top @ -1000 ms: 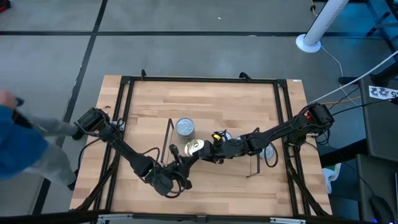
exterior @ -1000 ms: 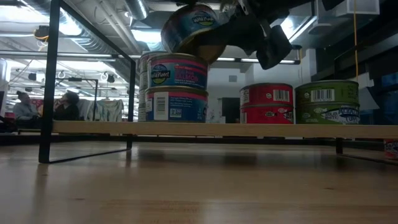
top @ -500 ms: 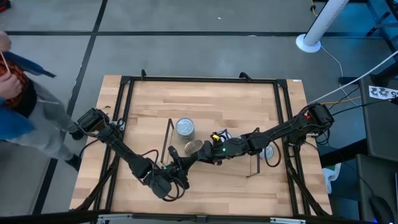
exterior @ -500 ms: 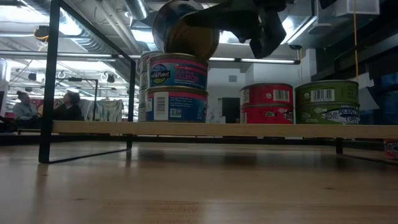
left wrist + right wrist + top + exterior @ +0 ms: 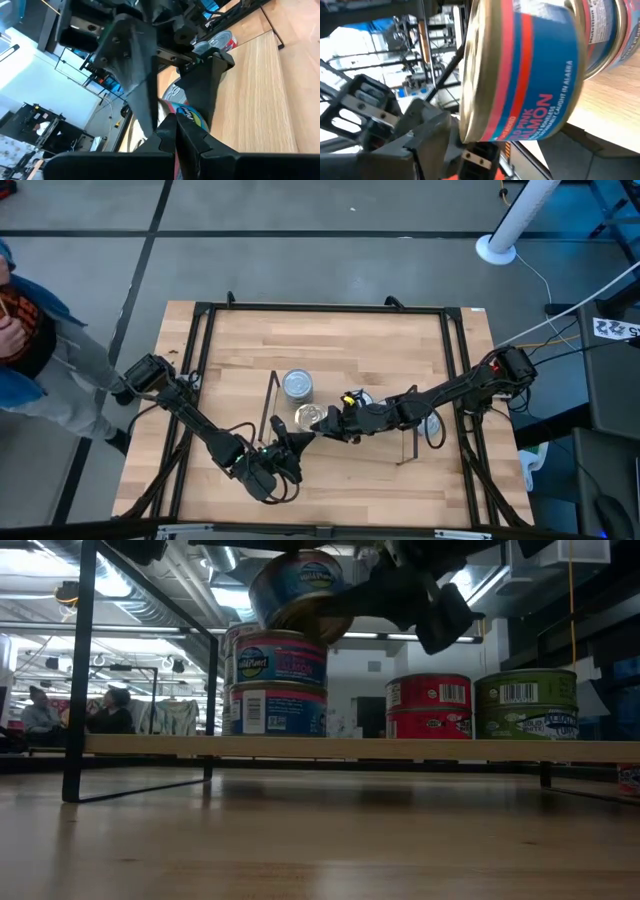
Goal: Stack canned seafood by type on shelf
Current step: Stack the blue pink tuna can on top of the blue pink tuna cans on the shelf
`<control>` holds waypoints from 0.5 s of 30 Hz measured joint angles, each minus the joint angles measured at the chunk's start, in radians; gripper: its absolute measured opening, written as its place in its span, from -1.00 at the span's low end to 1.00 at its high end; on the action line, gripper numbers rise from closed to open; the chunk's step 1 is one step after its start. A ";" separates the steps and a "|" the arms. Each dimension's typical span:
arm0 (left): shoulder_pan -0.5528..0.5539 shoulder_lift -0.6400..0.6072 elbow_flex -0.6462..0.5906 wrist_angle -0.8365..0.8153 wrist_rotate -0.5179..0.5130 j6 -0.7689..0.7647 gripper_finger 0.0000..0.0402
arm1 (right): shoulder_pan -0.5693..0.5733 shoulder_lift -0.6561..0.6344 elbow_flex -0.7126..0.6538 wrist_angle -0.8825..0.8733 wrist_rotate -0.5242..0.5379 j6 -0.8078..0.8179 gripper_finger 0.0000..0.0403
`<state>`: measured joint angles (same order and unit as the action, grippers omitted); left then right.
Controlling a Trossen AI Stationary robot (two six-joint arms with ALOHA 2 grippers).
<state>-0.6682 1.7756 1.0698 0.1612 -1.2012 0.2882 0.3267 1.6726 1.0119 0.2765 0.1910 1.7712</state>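
My right gripper (image 5: 322, 420) holds a blue-and-red salmon tin (image 5: 298, 592), tilted just above a stack of two like tins (image 5: 280, 685) on the shelf board (image 5: 350, 747). From above, the held tin (image 5: 308, 416) sits near a silver-topped stack (image 5: 297, 385). In the right wrist view the held tin (image 5: 520, 70) fills the picture. Two red tins (image 5: 428, 705) and two green tins (image 5: 525, 703) stand stacked farther right on the shelf. My left gripper (image 5: 272, 470) waits shut close beside the held tin. My right gripper pinches the salmon tin by its side wall (image 5: 335, 610), coming about level from the table's right. The tin is tilted, its lower rim (image 5: 300, 632) close over the top of the two-tin stack; whether it touches the stack I cannot tell.
The shelf's black wire uprights (image 5: 80, 670) stand at its left end and at the right (image 5: 410, 442). Another tin (image 5: 432, 425) lies under my right arm near the right upright. A person in blue (image 5: 30, 330) stands beyond the table's left edge. Bare wood lies at the far side (image 5: 330, 340).
My right gripper has rolled the tin: half a second ago its gold underside faced the near side, now the label shows again and the tin sits a little lower over the stack. The person at the left has moved.
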 joint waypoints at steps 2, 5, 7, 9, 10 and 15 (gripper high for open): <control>0.000 0.000 0.000 0.001 0.003 0.000 -0.99 | 0.000 0.000 0.000 0.002 0.012 0.023 0.40; 0.000 0.000 0.000 0.006 0.004 0.000 -0.99 | 0.000 0.000 0.000 0.002 0.029 0.031 0.40; 0.000 0.000 0.000 0.006 0.013 -0.002 -0.99 | 0.000 0.000 0.000 0.003 0.035 0.031 0.40; 0.000 0.000 0.000 0.006 0.031 -0.003 -0.99 | 0.000 0.000 0.000 0.003 0.037 0.031 0.40; 0.000 0.000 0.000 0.008 0.043 -0.003 -0.99 | 0.000 0.000 0.000 0.003 0.043 0.032 0.40; 0.008 0.000 0.000 0.015 0.109 -0.093 -0.99 | 0.000 0.000 0.000 -0.006 0.083 0.037 0.40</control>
<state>-0.6601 1.7756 1.0698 0.1761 -1.0925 0.1956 0.3267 1.6726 1.0119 0.2701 0.2740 1.8080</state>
